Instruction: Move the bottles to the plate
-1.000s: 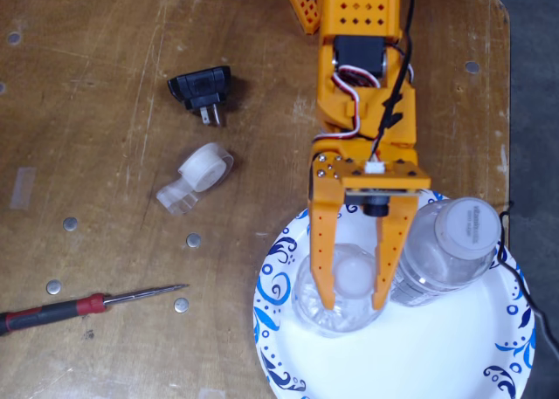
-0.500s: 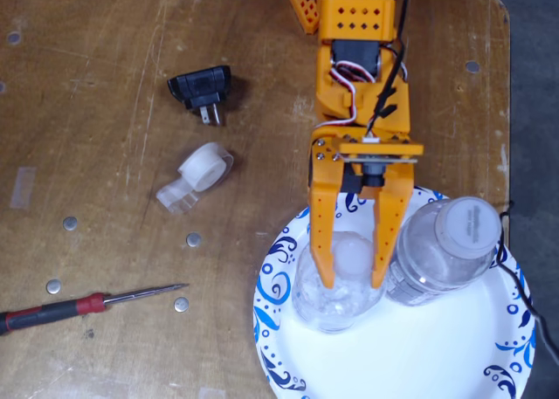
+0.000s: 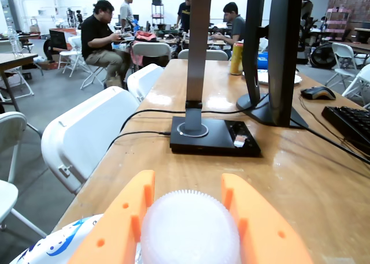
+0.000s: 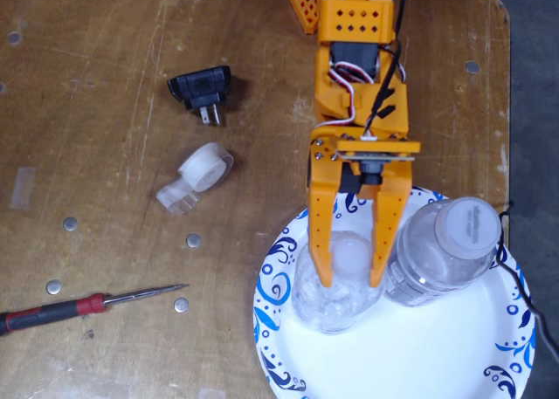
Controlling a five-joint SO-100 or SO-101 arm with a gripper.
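In the fixed view my orange gripper [image 4: 350,281] reaches down over the blue-patterned white plate [image 4: 419,347]. Its two fingers close on the white cap and neck of a clear bottle [image 4: 336,307] that stands upright on the plate's left part. The wrist view shows the ribbed cap [image 3: 191,229] pinched in the gripper [image 3: 188,183], with the plate's rim [image 3: 58,244] at the lower left. A second bottle [image 4: 450,251] stands upright on the plate just right of the gripper, close beside the right finger.
On the wooden table left of the plate lie a clear tape roll [image 4: 199,174], a black plug adapter [image 4: 203,89], a red-handled screwdriver [image 4: 87,305] and several small metal discs. The wrist view shows a lamp base [image 3: 214,134], a monitor stand [image 3: 272,111] and white chairs [image 3: 87,134].
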